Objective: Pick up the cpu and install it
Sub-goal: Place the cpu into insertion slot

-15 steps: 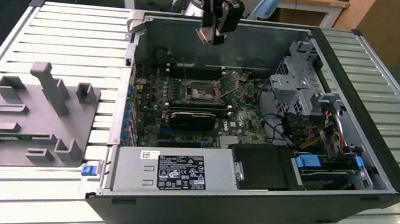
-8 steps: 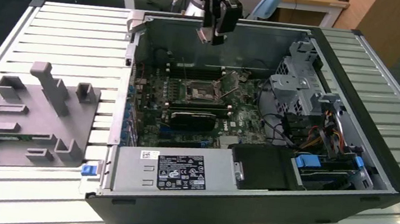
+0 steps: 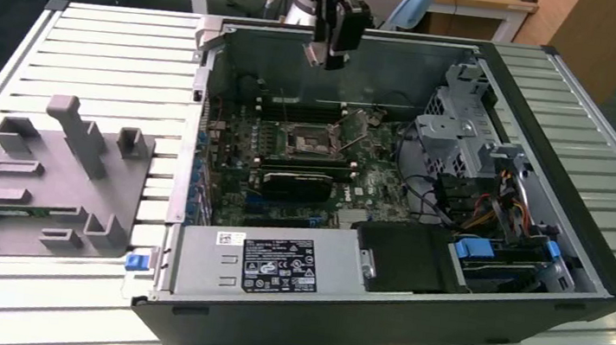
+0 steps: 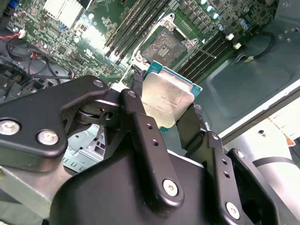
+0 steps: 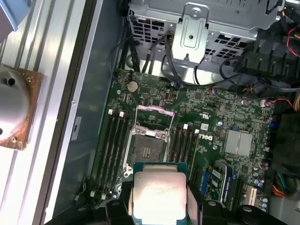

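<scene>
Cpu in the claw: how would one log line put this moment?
gripper: shut on cpu | cpu: held above motherboard | socket: open, empty | installed: no

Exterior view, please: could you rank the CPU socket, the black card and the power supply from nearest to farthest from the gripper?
From the gripper, shut on the cpu:
1. CPU socket, mid-motherboard.
2. black card, just beyond the socket.
3. power supply, at the case's near wall.

open computer case stands beside grey fixture on a slatted table.
</scene>
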Available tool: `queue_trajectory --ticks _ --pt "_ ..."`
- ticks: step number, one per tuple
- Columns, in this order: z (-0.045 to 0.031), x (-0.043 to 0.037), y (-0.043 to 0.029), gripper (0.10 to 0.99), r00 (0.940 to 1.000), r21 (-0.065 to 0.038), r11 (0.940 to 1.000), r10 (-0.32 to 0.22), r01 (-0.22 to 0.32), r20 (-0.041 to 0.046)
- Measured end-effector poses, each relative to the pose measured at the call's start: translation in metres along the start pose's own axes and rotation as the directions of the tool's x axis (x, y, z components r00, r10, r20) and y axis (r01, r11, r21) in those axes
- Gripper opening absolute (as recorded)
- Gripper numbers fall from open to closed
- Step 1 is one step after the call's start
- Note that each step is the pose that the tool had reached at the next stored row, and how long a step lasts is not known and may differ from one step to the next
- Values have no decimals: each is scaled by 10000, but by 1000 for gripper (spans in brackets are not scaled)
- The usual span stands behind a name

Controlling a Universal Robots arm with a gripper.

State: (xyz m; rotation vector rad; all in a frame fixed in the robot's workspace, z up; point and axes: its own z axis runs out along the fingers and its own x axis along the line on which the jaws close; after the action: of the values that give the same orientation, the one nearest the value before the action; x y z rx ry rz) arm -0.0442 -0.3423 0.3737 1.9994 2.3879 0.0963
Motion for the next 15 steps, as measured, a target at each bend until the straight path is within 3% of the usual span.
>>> queue_trajectory --ticks 15 --pt "5 0 0 541 9947 -24 9947 1028 -1028 65"
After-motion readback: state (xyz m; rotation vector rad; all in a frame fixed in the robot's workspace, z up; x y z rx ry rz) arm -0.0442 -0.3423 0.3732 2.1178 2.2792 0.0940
